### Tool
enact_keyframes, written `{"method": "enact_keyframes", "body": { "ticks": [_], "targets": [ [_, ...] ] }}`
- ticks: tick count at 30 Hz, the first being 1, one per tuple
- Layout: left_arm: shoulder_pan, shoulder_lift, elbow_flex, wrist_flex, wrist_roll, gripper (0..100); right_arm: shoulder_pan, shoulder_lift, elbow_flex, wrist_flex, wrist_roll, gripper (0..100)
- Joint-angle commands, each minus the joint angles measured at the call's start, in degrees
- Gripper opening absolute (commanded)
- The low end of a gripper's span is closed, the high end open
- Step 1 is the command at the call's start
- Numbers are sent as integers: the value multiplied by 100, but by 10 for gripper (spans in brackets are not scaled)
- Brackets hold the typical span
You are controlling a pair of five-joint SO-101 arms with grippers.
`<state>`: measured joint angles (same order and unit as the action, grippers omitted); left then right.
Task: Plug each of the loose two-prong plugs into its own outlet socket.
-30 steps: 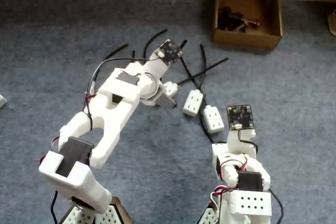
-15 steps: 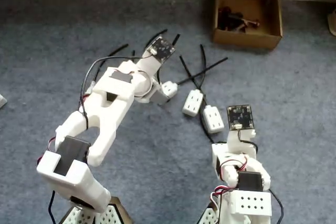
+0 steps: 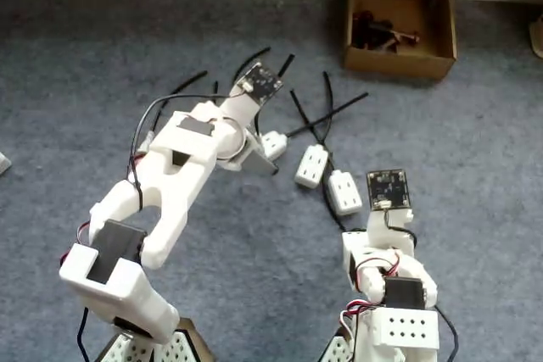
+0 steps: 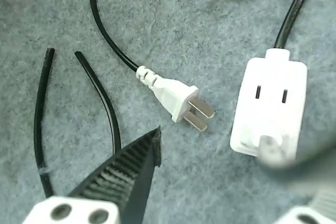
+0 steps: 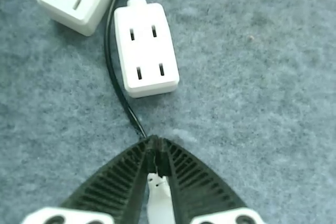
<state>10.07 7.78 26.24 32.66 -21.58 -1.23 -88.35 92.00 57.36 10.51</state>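
A loose white two-prong plug (image 4: 176, 100) lies on the grey carpet on its black cord, prongs toward a white outlet socket (image 4: 270, 106). My left gripper (image 4: 215, 142) hangs open just above them, one black fingertip (image 4: 136, 163) beside the plug. From above, this plug (image 3: 273, 143) lies at the left gripper (image 3: 259, 158), with three sockets (image 3: 311, 165) (image 3: 344, 192) to its right. My right gripper (image 5: 154, 145) is shut on a white plug (image 5: 157, 195), whose cord runs past a double socket (image 5: 146, 48) close ahead.
An open cardboard box (image 3: 399, 57) with dark bits inside stands at the back right. Several loose black cord pieces (image 3: 327, 112) cross the carpet behind the sockets. Two cut cord ends (image 4: 42, 103) lie near the left gripper.
The left arm has swung a little to the left and its wrist has turned over the loose plug. The right arm has kept still.
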Motion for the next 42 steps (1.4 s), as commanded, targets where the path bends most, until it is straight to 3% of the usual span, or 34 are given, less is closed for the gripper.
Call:
{"method": "enact_keyframes", "body": {
  "ticks": [1,7,12,32,42],
  "targets": [
    [-31,84,-75,-35,44,453,-48,-48,-75,-163,79,9],
    [-84,743,-453,-35,-246,447,-48,-48,-75,-163,79,9],
    [-84,796,-549,-44,-273,376,-48,-48,-75,-163,79,9],
    [-84,497,-549,-79,-255,374,-48,-48,-75,-163,79,9],
    [-84,462,-549,-255,-255,232,-48,-48,-75,-163,79,9]
  ]
}}
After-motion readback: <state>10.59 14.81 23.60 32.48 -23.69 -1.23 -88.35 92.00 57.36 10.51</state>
